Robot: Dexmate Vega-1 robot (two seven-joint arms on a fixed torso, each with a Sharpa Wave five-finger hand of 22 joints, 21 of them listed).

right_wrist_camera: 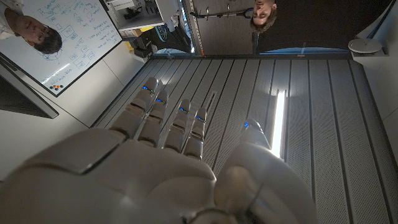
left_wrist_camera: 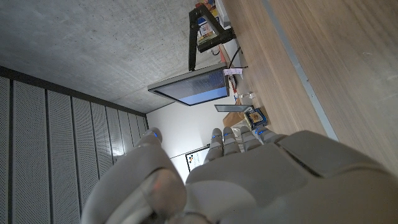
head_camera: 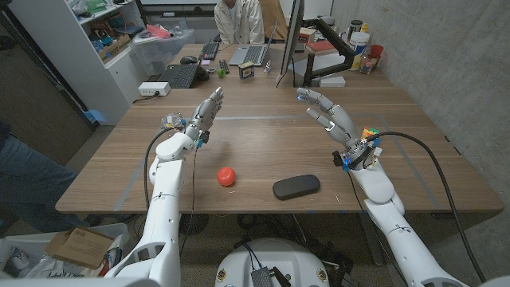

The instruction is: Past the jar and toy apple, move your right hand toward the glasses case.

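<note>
Right robot hand (head_camera: pixel 329 117) sits right of centre in the head view, raised over the worktop (head_camera: pixel 263 159), fingers spread and reaching toward the upper left of the frame, nothing in it. In the right wrist view the same robot hand (right_wrist_camera: pixel 168 162) has its fingers (right_wrist_camera: pixel 149 106) extended and apart, thumb off to one side, and nothing in its grasp.

Left robot hand (head_camera: pixel 209 110) is left of centre in the head view, fingers straight and slightly apart, pointing to the top of the frame, holding nothing. Left wrist view: palm of that robot hand (left_wrist_camera: pixel 249 180), fingers out straight.

Glasses case (head_camera: pixel 296 186) (dark, oval) lies on the worktop at lower centre of the head view, near the front edge, below and left of the right robot hand, well apart from it.

Toy apple (head_camera: pixel 227 176), red, sits just left of the case, between the two arms.

Monitor (head_camera: pixel 292 40) and laptop (head_camera: pixel 253 54) at the top of the frame; person (head_camera: pixel 239 17) seated behind them.
</note>
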